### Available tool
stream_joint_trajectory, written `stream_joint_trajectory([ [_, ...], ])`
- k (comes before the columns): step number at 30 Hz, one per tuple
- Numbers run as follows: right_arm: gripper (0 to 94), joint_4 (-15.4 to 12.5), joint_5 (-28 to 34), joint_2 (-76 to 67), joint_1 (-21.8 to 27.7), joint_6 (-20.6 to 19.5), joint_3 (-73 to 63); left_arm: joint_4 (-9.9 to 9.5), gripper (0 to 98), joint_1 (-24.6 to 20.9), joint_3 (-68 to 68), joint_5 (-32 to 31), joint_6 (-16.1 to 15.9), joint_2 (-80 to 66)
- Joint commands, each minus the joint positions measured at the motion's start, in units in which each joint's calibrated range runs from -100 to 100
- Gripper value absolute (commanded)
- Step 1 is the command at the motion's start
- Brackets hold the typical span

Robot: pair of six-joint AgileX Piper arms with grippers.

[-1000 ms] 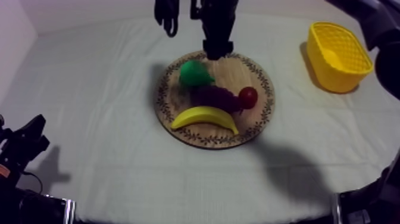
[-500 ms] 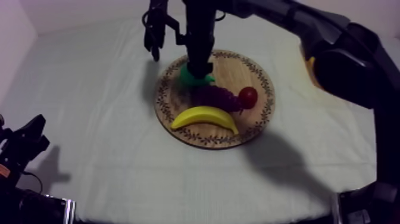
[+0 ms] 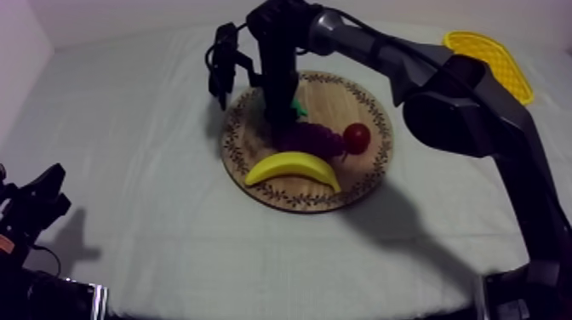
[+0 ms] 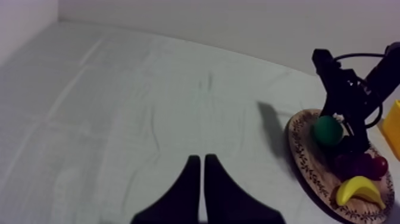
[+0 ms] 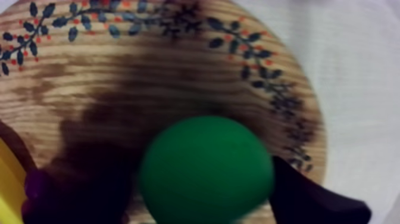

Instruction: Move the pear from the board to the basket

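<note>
The pear [image 5: 205,170] sits on the board [image 3: 340,95], next to the grapes [image 3: 315,136]. The right claw [image 3: 279,115] is down at the pear. I cannot tell if it grips. The left claw [image 4: 201,164] is pressed together, far off.

One board [image 3: 342,96], one basket [image 3: 502,64], four toy fruits [image 3: 294,166] [image 3: 311,136] [image 3: 356,138] [image 4: 328,130].

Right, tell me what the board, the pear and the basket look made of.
The board looks like matt wood, by its grain, with a painted or printed leaf rim. The pear is probably plastic: smooth, evenly green, no gloss. The basket is likely plastic: bright yellow, latticed wall.
</note>
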Motion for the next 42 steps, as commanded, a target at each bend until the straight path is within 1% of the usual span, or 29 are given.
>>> stream_joint_trajectory([
  [1, 55.7, -0.44, -0.22, -0.03, -0.08, -0.18, 0.45, -0.02, 0.1, 0.02, -0.02, 0.0, -0.01, 0.0],
  [4, 46.5, -0.76, -0.34, -0.3, -0.1, -0.32, 1.22, -0.02, 0.1, 0.02, -0.02, 0.0, -0.01, 0.0],
  [8, 42.4, -0.9, -0.67, -1.37, -0.11, -0.69, 2.98, -0.02, 0.1, 0.02, -0.02, 0.0, -0.01, 0.0],
  [14, 41.1, -0.74, -1.61, -6.1, -0.11, -1.26, 7.84, -0.02, 0.1, 0.02, -0.02, 0.0, -0.01, 0.0],
  [21, 40.8, -0.19, -0.76, -17.55, -0.37, -1.56, 14.51, -0.02, 0.1, 0.02, -0.02, 0.0, -0.01, 0.0],
  [30, 40.5, 1.92, 0.61, -34.94, -1.29, -2.24, 22.03, -0.02, 0.1, 0.02, -0.02, 0.0, -0.01, 0.0],
  [33, 40.6, 2.58, 0.71, -39.46, -0.85, -3.28, 24.17, -0.02, 0.1, 0.02, -0.02, 0.0, -0.01, 0.0],
  [36, 40.6, 3.22, 0.75, -42.63, 0.24, -5.29, 25.9, -0.02, 0.1, 0.02, -0.02, 0.0, -0.01, 0.0],
  [42, 40.4, 3.82, 0.77, -46.18, 4.59, -9.86, 28.09, -0.02, 0.1, 0.02, -0.02, 0.0, -0.01, 0.0],
])
